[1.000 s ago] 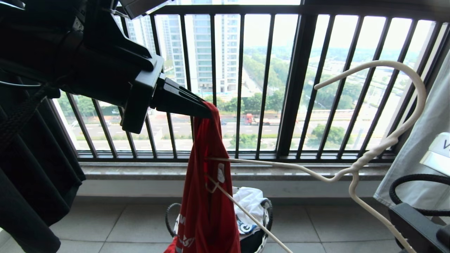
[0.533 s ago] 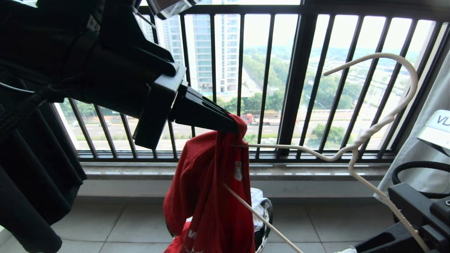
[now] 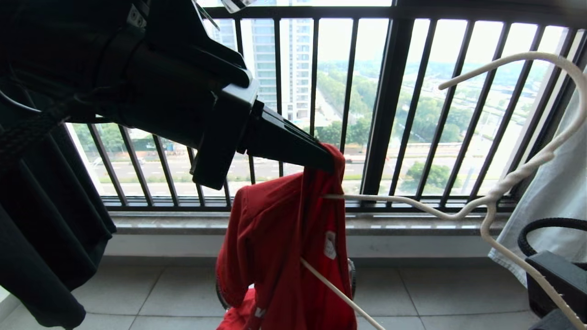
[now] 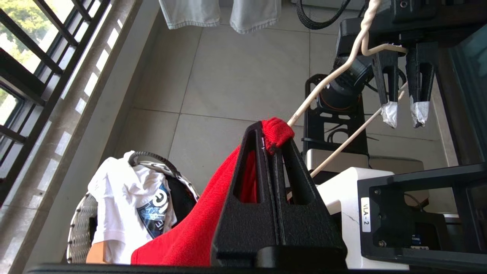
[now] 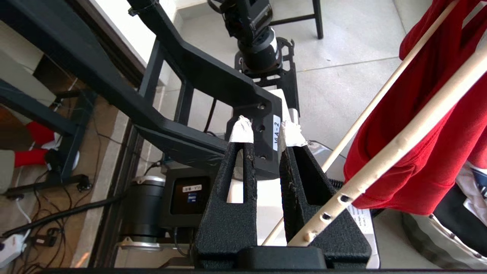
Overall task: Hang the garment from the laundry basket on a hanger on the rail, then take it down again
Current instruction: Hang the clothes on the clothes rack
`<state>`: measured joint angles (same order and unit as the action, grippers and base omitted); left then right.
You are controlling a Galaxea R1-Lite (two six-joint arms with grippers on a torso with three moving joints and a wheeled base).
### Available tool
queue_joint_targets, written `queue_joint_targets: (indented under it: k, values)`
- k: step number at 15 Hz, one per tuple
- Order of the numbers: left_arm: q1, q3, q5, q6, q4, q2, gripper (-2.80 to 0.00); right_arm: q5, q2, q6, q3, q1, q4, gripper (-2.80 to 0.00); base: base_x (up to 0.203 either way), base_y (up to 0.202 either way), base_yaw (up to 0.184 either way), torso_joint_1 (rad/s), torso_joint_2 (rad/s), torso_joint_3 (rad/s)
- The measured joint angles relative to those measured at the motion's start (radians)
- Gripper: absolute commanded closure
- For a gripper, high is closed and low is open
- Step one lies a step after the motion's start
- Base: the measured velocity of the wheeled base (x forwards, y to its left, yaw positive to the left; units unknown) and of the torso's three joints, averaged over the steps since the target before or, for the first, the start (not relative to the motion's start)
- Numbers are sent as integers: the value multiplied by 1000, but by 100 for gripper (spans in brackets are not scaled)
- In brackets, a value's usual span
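The left tool (image 3: pixel 331 162) is clenched on a fold of the garment (image 3: pixel 293 247), which hangs down from its tips above the laundry basket (image 4: pixel 81 224). One arm of the hanger (image 3: pixel 495 197) goes into the cloth just below these tips. The right tool (image 4: pixel 404 109) grasps the hanger near the twisted neck, its taped tips slightly apart.

My left gripper (image 3: pixel 328 160) reached in from ten o'clock, its fingers (image 3: pixel 293 146) pinched shut on a bunched fold of the red T-shirt (image 3: pixel 284 247), which hung down toward six o'clock. The off-white wire hanger (image 3: pixel 500 188) ran from three o'clock, one arm level into the cloth, the other slanting below it. Behind stood the black window railing (image 3: pixel 390 105); grey cloth (image 3: pixel 550 201) hung at three o'clock.
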<state>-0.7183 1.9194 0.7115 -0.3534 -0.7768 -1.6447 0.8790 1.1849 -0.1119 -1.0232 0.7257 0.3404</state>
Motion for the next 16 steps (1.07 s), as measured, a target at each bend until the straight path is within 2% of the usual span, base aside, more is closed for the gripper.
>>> queue_joint_targets:
  k: [2,7,9,14,16]
  values:
    - [9,12,-28,13,6,5,0,15,-4,3,4,3,1,0,0,0,0,0,0,0]
    - [48,19,-183,12,146,14,0,61,-11,19,3,14,6,0,0,0,0,0,0,0]
    - [65,20,-233,7,132,14,0,61,-10,21,1,15,6,0,0,0,0,0,0,0]
    - [99,13,-241,-6,-2,21,0,58,-30,30,-4,9,0,0,0,0,0,0,0,0]
    - [99,-4,-233,-4,-5,25,0,53,-37,32,-8,-1,-2,0,0,0,0,0,0,0]
